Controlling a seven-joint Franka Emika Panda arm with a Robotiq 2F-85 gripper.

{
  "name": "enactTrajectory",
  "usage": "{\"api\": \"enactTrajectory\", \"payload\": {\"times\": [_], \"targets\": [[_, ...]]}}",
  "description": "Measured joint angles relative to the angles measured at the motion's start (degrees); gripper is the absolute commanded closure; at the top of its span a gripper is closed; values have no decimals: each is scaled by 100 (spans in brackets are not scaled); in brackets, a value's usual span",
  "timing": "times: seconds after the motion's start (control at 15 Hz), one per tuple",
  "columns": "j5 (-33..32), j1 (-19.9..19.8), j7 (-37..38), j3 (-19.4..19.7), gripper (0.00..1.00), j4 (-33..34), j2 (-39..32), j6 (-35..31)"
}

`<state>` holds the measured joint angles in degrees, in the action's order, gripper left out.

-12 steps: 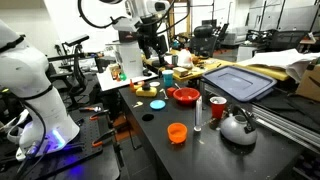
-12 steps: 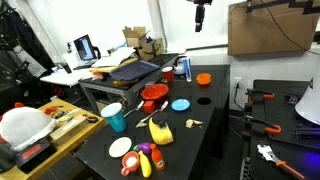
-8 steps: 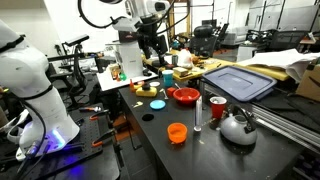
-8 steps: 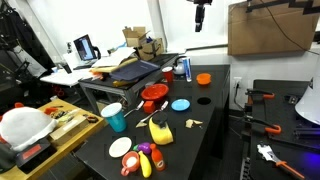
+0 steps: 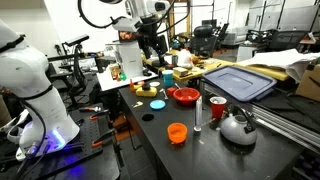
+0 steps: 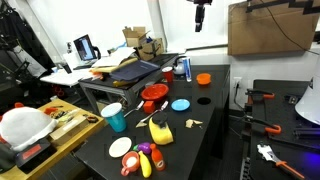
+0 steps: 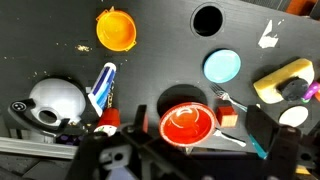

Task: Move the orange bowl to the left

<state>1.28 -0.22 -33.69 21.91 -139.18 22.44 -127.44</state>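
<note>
The orange bowl (image 5: 177, 132) is small, round and bright orange. It sits upright on the black table in both exterior views (image 6: 204, 78) and shows at the upper left of the wrist view (image 7: 116, 28). My gripper (image 5: 152, 42) hangs high above the table (image 6: 199, 26), well apart from the bowl. In the wrist view its two dark fingers (image 7: 185, 140) stand wide apart with nothing between them. They frame the larger red bowl (image 7: 187, 122) far below.
The red bowl (image 5: 185, 96) stands mid-table beside a fork (image 7: 228, 98) and a small red cube (image 7: 229, 117). A blue disc (image 7: 222, 67), a round hole in the table (image 7: 207, 19), a silver kettle (image 5: 237, 127), a red cup (image 5: 217, 108) and a yellow block (image 7: 283, 78) lie around.
</note>
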Motion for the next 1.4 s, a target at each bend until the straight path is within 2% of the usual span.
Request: {"api": "enactTrajectory", "payload": {"times": [0.67, 1.2, 1.4], "targets": [[17, -197, 94, -224, 0, -102, -46, 0], [234, -234, 760, -520, 0, -536, -56, -16], [227, -265, 1093, -660, 0, -726, -67, -283]]}}
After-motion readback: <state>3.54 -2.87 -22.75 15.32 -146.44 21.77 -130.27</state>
